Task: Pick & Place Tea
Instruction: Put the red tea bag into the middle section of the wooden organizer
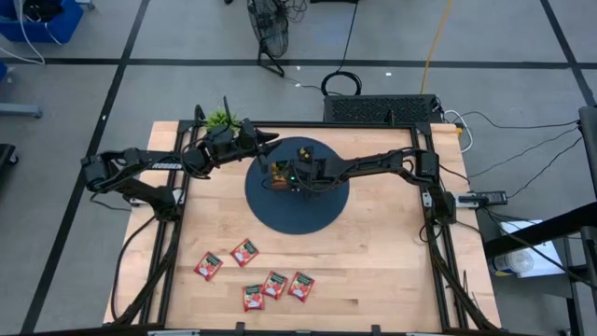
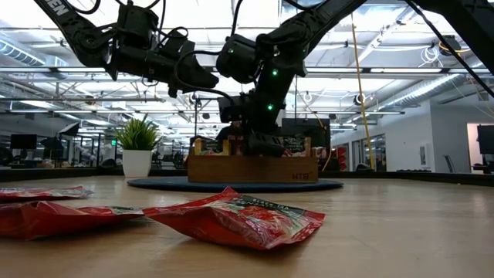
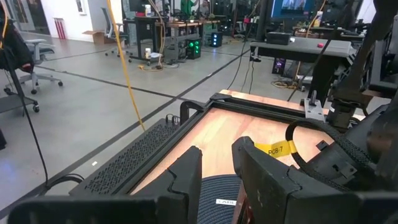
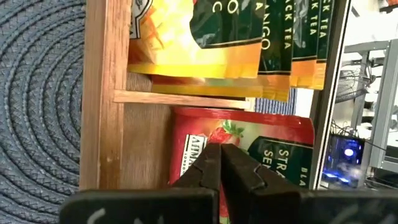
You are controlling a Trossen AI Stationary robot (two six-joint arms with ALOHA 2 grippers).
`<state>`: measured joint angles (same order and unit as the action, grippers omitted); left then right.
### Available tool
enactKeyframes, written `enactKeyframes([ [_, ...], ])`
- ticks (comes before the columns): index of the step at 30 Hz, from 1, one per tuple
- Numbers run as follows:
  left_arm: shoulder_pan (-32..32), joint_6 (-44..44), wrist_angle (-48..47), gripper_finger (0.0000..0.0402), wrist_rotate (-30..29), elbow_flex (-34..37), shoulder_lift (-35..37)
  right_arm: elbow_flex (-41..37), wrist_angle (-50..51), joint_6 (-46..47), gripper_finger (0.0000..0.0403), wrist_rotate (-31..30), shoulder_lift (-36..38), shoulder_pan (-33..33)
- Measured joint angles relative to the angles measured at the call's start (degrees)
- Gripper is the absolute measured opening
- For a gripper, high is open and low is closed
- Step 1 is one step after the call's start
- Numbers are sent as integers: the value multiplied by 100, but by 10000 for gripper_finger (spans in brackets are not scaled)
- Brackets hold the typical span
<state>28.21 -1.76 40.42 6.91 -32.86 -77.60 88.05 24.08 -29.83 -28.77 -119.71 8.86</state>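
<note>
Nearest the front edge of the table [image 1: 373, 243], five red tea sachets [image 1: 273, 284] lie flat on the bare wood in a loose cluster, and from table height the closest one [image 2: 235, 218] fills the foreground with two more at its left. Behind them, at the middle of the table, a round dark blue woven mat [image 1: 297, 191] carries the wooden tray [image 2: 252, 167], which stands on the mat with sachets upright in its compartments. The right gripper [image 4: 221, 167] hangs over the tray with its two fingers pressed together, their tips just above a red strawberry sachet [image 4: 249, 146] that stands in one compartment; nothing shows between the fingers. In the next compartment, past a thin wooden divider, orange-and-yellow sachets [image 4: 211, 37] are packed in a row. The left gripper [image 1: 264, 140] hovers above the far left side of the mat, near the tray but apart from it, its fingers [image 3: 186, 171] parted by a narrow gap with nothing visible between them. Just behind it, at the far edge of the table, stands a small green plant in a white pot [image 2: 137, 147].
</note>
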Motion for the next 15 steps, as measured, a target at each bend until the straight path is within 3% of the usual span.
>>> enactKeyframes([
  [15, 0, 2, 2, 115, 0, 0, 0, 0, 15, -2, 0, 3, 40, -197],
])
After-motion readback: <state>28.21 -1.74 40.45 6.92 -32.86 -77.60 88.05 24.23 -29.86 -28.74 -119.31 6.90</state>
